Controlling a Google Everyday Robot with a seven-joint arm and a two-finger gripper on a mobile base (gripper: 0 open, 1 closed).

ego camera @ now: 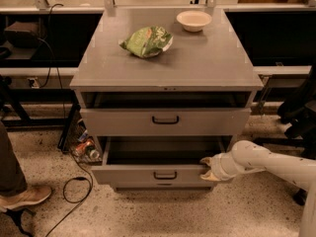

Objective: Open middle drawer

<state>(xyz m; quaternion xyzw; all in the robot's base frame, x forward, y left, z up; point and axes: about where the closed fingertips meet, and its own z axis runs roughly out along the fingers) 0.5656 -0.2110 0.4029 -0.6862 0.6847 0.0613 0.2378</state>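
Robotics lab or test workspace. Evidence:
- speckled terrazzo floor point(148, 216), loose black cable point(74, 191) trailing across it
- long black-framed workbenches point(276, 33) behind
- freestanding grey metal drawer cabinet point(168, 68) set out on open floor
- white robot arm point(276, 164) reaching in from right, gripper point(206, 168) at right end of pulled-out middle drawer point(128, 175) front
- bystander's tan shoe point(24, 197) at left

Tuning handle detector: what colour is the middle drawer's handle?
Black handle on the middle drawer, camera view; gripper at its right corner.
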